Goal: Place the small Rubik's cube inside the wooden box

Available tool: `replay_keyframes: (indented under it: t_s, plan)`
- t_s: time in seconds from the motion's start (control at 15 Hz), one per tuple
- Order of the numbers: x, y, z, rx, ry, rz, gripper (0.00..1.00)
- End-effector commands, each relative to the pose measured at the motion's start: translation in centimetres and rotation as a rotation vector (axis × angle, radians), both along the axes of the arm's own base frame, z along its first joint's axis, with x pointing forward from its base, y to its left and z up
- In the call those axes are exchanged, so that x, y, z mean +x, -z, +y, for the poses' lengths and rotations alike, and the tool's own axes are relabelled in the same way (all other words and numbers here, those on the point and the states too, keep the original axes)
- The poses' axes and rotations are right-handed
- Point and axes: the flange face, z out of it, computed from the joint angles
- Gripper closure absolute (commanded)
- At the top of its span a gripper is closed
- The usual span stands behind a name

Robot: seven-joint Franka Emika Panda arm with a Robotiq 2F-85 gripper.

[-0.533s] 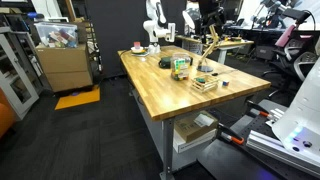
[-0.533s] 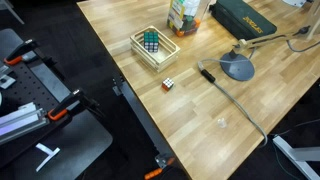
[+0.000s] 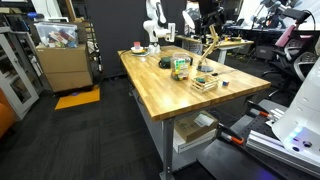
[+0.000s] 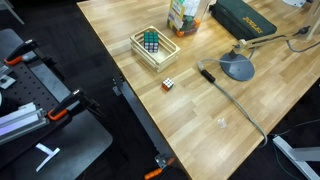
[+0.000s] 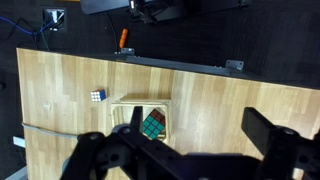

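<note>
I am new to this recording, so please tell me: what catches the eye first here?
A larger Rubik's cube sits inside the wooden box, near the table edge. The small Rubik's cube lies alone on the bare wooden table, apart from the box.

Look at your small Rubik's cube (image 4: 169,84). It sits flat on the bench (image 4: 205,135), out in the open, not far from the bench's edge. It is tiny and has many colours. It is near the wooden box (image 4: 140,48) but does not touch it. The wooden box is low, made of pale wood, with slats for sides and an open top. It lies flat on the bench too. A bigger cube (image 4: 151,41), mostly green, already sits inside the box.
</note>
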Motion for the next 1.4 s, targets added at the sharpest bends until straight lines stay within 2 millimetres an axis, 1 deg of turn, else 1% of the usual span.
replay_keyframes:
  t_s: [0.0,0.27,0.47,0.53,0.6,0.8,0.93,1.0,1.07,1.13,1.2,1.33]
  plan:
    - [0.0,0.0,0.0,0.000,0.000,0.001,0.00]
    - [0.2,0.3,-0.2,0.018,-0.001,0.008,0.00]
    - [0.8,1.6,-2.0,0.035,0.045,0.011,0.00]
    - [1.0,2.0,-3.0,0.060,0.070,0.016,0.00]
    - [1.1,2.5,-4.4,0.082,0.111,0.017,0.00]
    - [1.2,3.8,-9.2,0.155,0.260,0.019,0.00]
    - [0.4,4.1,-12.6,0.163,0.364,0.017,0.00]
    - [-0.1,4.1,-13.8,0.113,0.408,0.032,0.00]
    - [0.5,4.1,-13.2,0.138,0.346,0.038,0.00]
    - [0.2,4.3,-14.2,0.134,0.378,0.038,0.00]
    - [0.1,4.3,-14.3,0.132,0.391,0.038,0.00]
    - [0.2,4.3,-13.8,0.126,0.397,0.036,0.00]
